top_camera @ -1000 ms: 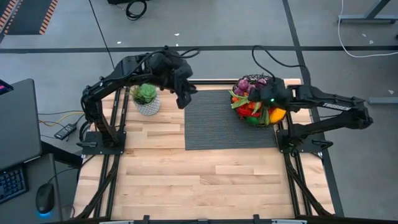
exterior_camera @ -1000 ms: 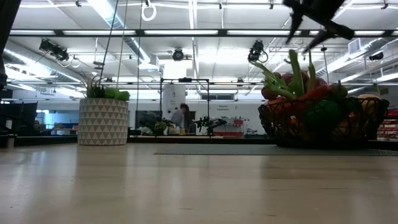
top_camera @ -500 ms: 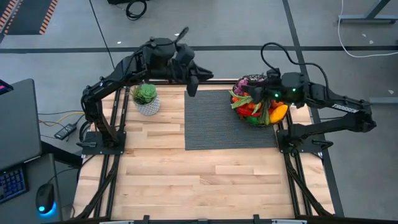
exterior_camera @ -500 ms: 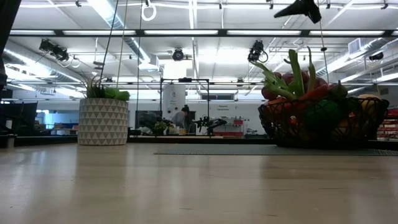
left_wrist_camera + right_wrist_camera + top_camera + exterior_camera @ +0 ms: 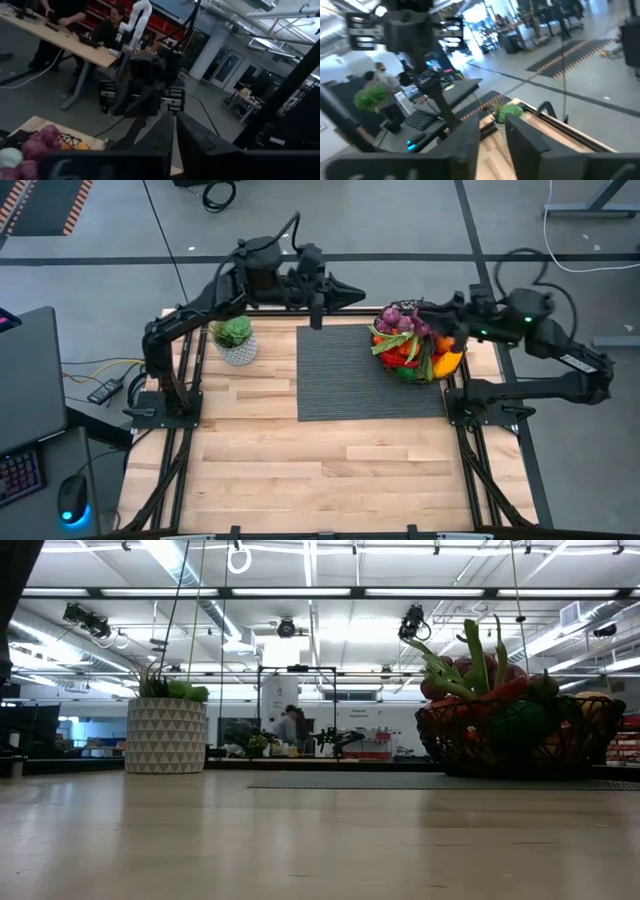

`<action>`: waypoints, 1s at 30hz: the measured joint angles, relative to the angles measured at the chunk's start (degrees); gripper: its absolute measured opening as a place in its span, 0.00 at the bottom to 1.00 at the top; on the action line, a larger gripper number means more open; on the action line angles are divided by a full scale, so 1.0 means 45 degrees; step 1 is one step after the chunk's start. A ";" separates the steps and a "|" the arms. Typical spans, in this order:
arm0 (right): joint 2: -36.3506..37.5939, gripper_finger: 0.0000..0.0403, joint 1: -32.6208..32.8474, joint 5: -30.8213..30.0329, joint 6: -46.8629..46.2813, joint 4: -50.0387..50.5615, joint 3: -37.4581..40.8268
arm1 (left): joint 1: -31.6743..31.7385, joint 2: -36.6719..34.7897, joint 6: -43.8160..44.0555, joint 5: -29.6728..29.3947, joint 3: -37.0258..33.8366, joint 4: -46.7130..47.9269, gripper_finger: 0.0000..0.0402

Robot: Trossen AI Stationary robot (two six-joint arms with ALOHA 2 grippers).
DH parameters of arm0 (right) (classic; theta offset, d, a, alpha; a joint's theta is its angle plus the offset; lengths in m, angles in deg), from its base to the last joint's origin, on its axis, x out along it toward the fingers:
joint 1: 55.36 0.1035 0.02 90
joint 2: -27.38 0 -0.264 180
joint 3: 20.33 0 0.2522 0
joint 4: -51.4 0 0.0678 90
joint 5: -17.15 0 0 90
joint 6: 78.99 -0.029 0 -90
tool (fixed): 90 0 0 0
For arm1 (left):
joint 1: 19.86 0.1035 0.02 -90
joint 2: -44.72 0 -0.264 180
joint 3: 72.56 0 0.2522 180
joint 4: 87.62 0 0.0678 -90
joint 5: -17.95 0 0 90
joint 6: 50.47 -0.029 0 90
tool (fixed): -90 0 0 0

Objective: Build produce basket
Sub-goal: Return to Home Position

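Since half a second ago the right gripper (image 5: 420, 307) has pulled back from above the basket (image 5: 392, 370) and now hangs at its far edge, jaws a little apart and empty. It has also gone from the top of the low view. The left gripper (image 5: 358, 291) has swung further over the far edge of the grey mat (image 5: 340, 380), jaws almost together. The basket stands unmoved on the mat's right end on the tabletop (image 5: 330, 470), heaped with produce (image 5: 402, 350). White lettering on the right arm is too small to read.
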 joint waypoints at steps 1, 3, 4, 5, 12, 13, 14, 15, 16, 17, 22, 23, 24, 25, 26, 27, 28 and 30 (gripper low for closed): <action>0.0277 0.21 -0.0019 0.0175 0.0080 0.0000 0.0100 | -0.0043 0.0065 0.0004 -0.0167 -0.0005 -0.0128 0.07; 0.0879 0.14 -0.0023 0.0429 0.0131 -0.0119 0.0447 | -0.0175 0.0172 0.0004 -0.0710 -0.0005 -0.0308 0.08; 0.1220 0.10 -0.0023 0.0540 0.0120 -0.0365 0.0707 | -0.0224 0.0200 0.0004 -0.0968 -0.0005 -0.0297 0.08; 0.1570 0.06 -0.0023 0.0682 0.0092 -0.0681 0.1013 | -0.0273 0.0209 0.0004 -0.1144 -0.0005 -0.0284 0.08; 0.4236 0.04 -0.0023 0.0992 -0.0226 -0.2365 0.3761 | -0.0642 0.0366 0.0441 -0.1712 -0.0005 -0.0661 0.05; 0.4634 0.03 -0.0023 0.0938 -0.0238 -0.2495 0.4116 | -0.0691 0.0375 0.0397 -0.1732 -0.0004 -0.0763 0.05; 0.5006 0.02 -0.0023 0.0938 -0.0248 -0.2692 0.4451 | -0.0715 0.0375 0.0401 -0.1763 0.0000 -0.0822 0.05; 0.5383 0.02 -0.0023 0.0980 -0.0261 -0.2920 0.4754 | -0.0735 0.0375 0.0434 -0.1759 0.0000 -0.0808 0.05; 0.5752 0.01 -0.0023 0.1078 -0.0338 -0.3108 0.5050 | -0.0783 0.0393 0.0537 -0.1775 0.0000 -0.0789 0.05; 0.6140 0.02 -0.0023 0.1112 -0.0399 -0.3200 0.5339 | -0.0844 0.0410 0.0713 -0.1843 0.0000 -0.0781 0.05; 0.8136 0.02 -0.0023 0.1145 -0.0700 -0.3211 0.7015 | -0.1599 0.0510 0.1039 -0.3484 0.0000 -0.1069 0.04; 0.8509 0.02 -0.0023 0.1145 -0.0806 -0.3411 0.7380 | -0.1790 0.0561 0.0963 -0.3784 0.0000 -0.1219 0.03; 0.8702 0.01 -0.0023 0.1151 -0.0880 -0.3606 0.7724 | -0.1960 0.0631 0.0817 -0.4055 0.0004 -0.1437 0.03; 0.8632 0.01 -0.0023 0.1257 -0.0922 -0.3970 0.7928 | -0.2089 0.0691 0.0728 -0.4223 0.0010 -0.1575 0.03; 0.8603 0.01 -0.0017 0.1556 -0.0925 -0.3901 0.8091 | -0.2192 0.0719 0.0662 -0.4324 0.0008 -0.1613 0.03; 0.8496 0.01 -0.0018 0.1845 -0.0833 -0.4115 0.8244 | -0.2248 0.0754 0.0651 -0.4366 -0.0005 -0.1676 0.03; 0.8334 0.02 -0.0018 0.2065 -0.0752 -0.4747 0.8343 | -0.2246 0.0798 0.0663 -0.4412 -0.0005 -0.1770 0.04; 0.8375 0.02 -0.0023 0.2276 -0.0752 -0.4983 0.8633 | -0.2218 0.0807 0.0819 -0.4459 -0.0005 -0.1746 0.04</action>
